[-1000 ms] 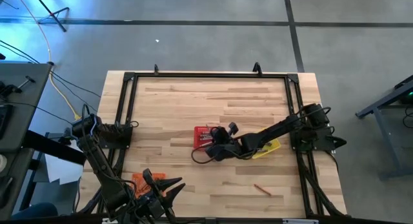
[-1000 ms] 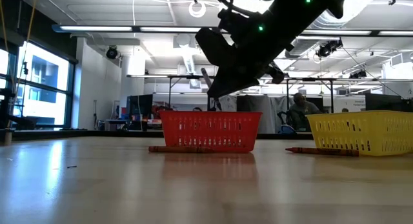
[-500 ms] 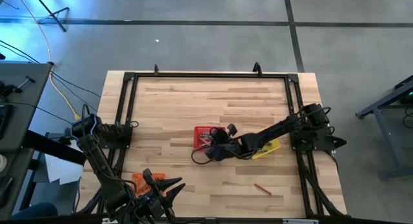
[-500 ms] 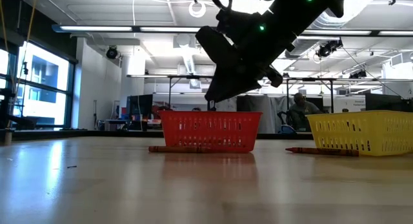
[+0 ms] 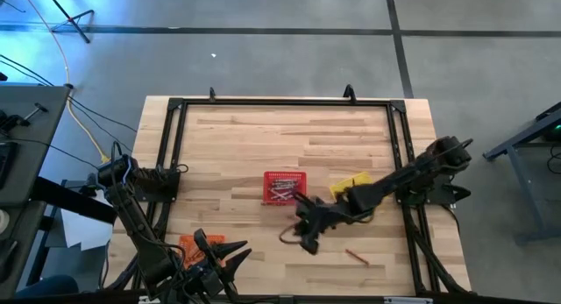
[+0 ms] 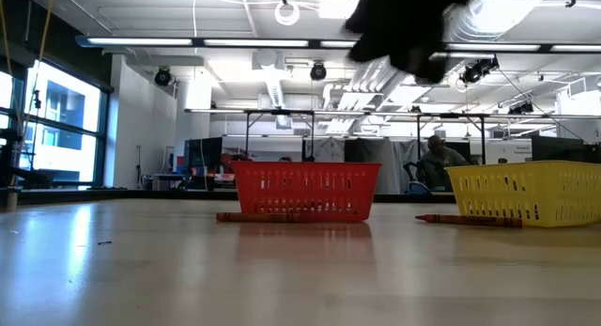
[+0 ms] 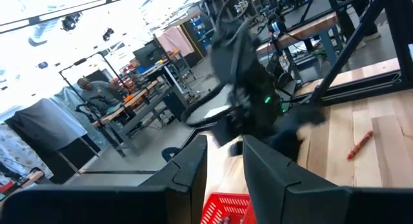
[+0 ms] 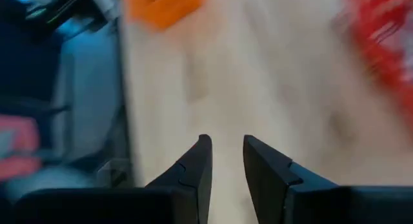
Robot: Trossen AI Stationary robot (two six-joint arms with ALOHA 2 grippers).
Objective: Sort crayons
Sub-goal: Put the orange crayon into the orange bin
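Three mesh baskets stand on the wooden table: a red basket with several crayons lying in it, a yellow basket to its right, and an orange basket at the near left. A red crayon lies loose on the table near the front edge. In the low view one crayon lies before the red basket and one crayon before the yellow basket. My right gripper hangs open over bare table, nearer than the red basket, with nothing between its fingers. My left gripper waits open by the orange basket.
A black metal frame runs around the table's edges. Bare wood lies across the table's far half and between the baskets and the front edge. Beyond the table the low view shows a workshop with desks and a seated person.
My right gripper has left its place above the red basket, swinging up and toward the table's near edge, and has turned from one slant to another. In the low view it has risen almost out of the picture. The baskets and the loose crayons have stayed put.
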